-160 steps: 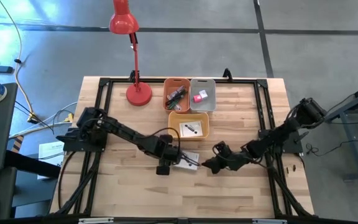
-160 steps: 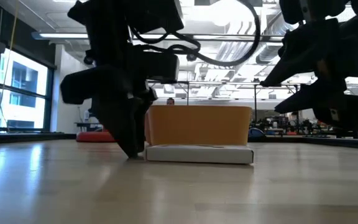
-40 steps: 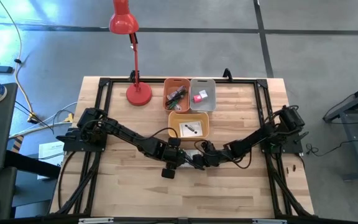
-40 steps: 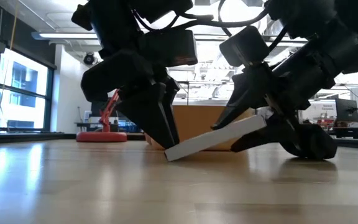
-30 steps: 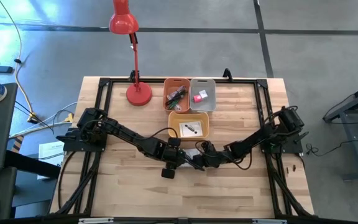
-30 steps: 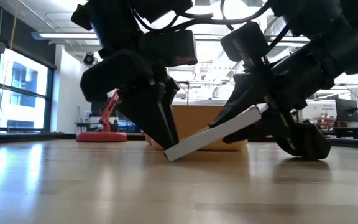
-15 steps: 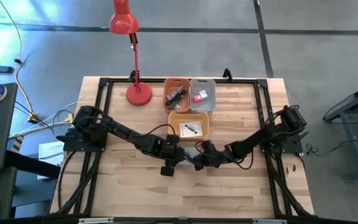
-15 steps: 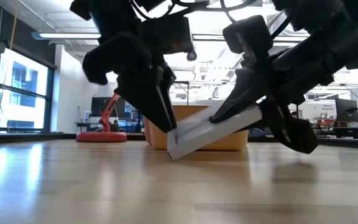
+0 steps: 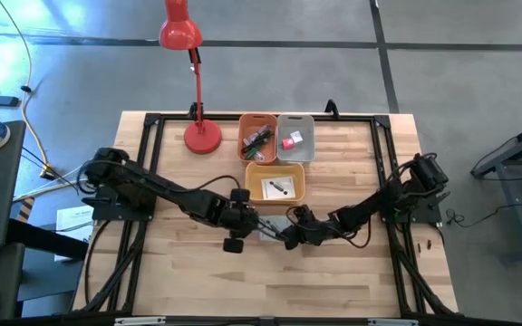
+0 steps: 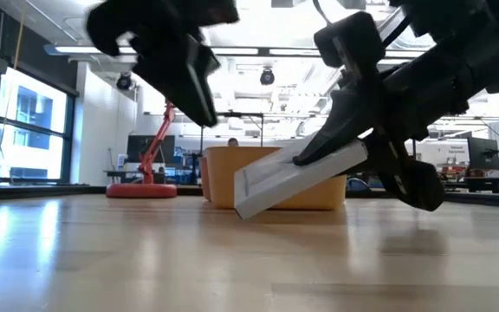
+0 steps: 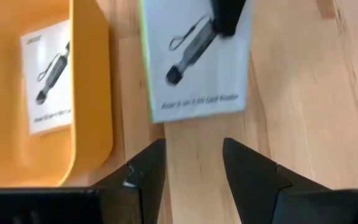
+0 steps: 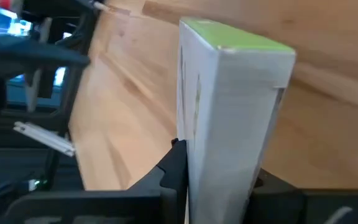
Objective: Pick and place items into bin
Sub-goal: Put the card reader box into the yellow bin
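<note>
One white box (image 10: pixel 297 180), end inside right gripper (image 10: pixel 353 156).

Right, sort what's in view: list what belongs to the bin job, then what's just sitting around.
Job:
- white box, tilted, held by right end effector
- yellow bin with a white card
- orange bin and grey bin, each holding small items
- left end effector, open

Lying about:
- red desk lamp

Right gripper (image 10: pixel 353 160) clamped; left gripper (image 11: pixel 191 163) spread.
</note>
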Robot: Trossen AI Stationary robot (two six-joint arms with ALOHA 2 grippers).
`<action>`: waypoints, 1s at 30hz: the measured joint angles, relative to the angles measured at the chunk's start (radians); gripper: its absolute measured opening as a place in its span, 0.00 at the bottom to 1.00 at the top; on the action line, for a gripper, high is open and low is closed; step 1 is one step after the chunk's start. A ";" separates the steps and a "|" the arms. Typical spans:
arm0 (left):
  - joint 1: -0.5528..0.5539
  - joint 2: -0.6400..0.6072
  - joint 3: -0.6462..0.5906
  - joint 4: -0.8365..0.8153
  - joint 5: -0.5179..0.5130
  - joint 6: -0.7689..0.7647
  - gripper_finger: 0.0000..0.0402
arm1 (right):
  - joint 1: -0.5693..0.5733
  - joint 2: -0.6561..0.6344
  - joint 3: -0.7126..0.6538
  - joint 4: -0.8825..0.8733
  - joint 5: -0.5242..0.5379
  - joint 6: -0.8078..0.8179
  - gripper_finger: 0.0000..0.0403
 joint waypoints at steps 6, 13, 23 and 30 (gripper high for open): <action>-0.049 -0.064 0.001 -0.124 -0.084 -0.051 0.37 | 0.020 -0.029 0.000 0.020 0.004 -0.006 0.13; -0.105 -0.075 0.001 -0.211 -0.124 -0.127 0.37 | 0.022 -0.174 0.001 -0.071 0.031 -0.071 0.13; -0.178 -0.074 0.001 -0.202 -0.181 -0.255 0.37 | -0.037 -0.472 0.001 -0.419 0.115 -0.157 0.13; -0.267 -0.074 0.001 -0.198 -0.276 -0.384 0.37 | -0.179 -0.564 0.001 -0.570 0.062 -0.202 0.13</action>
